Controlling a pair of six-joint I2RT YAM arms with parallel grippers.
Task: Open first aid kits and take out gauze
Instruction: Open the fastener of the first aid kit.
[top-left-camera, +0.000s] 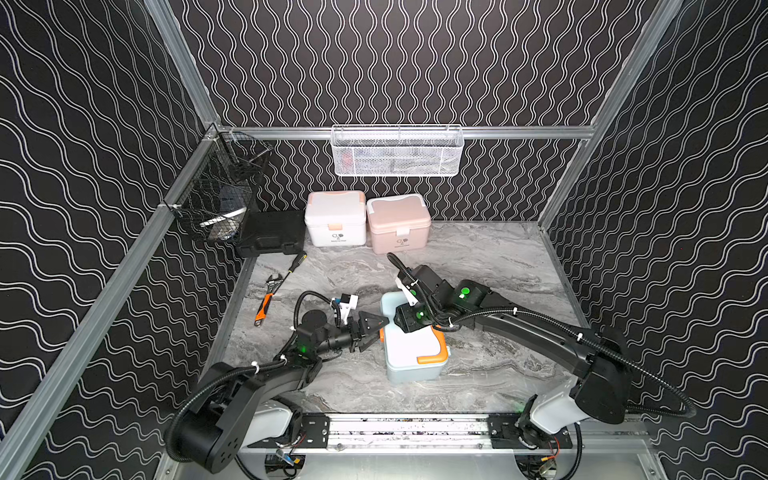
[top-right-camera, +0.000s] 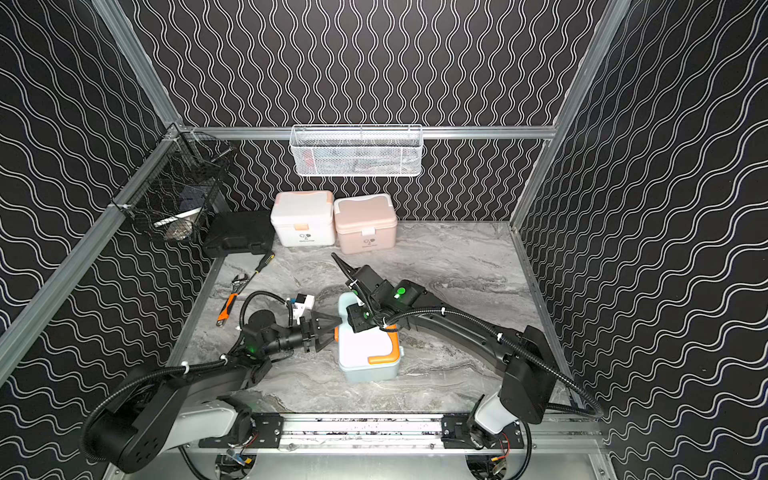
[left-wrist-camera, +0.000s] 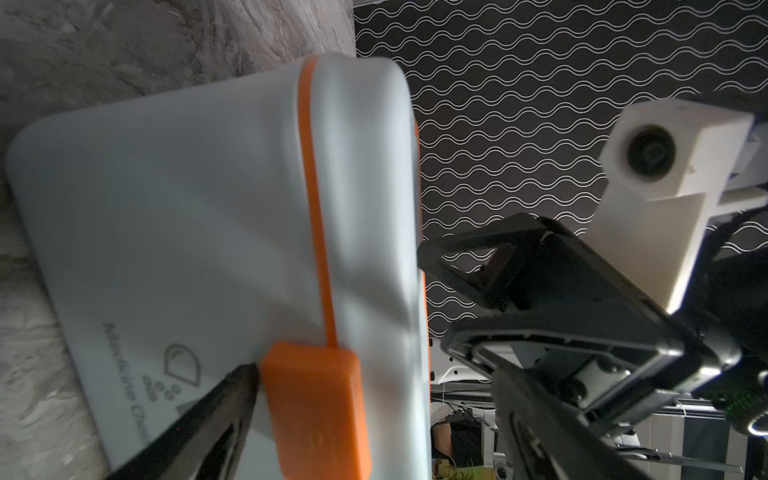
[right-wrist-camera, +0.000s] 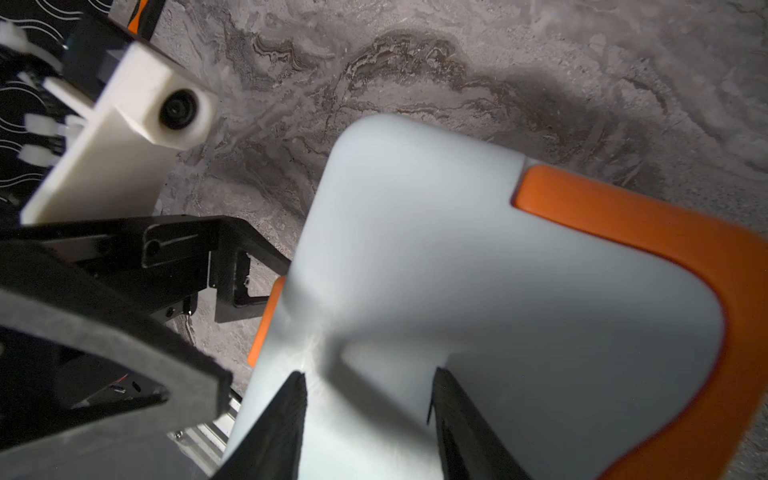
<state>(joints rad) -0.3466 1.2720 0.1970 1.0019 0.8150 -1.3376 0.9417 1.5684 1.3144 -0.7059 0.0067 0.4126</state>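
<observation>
The smooth, round-cornered light blue kit (top-left-camera: 409, 353) sits lower centre in both top views on the marbled grey tabletop (top-left-camera: 478, 257). The left gripper (top-left-camera: 383, 329) gapes wide beside its orange latch (left-wrist-camera: 316, 399). The right gripper (right-wrist-camera: 369, 372) rests half-spread, clasping nothing, on the matte lid (right-wrist-camera: 498, 291). The grey printing (left-wrist-camera: 124, 374) reads "Medicine Che…".
</observation>
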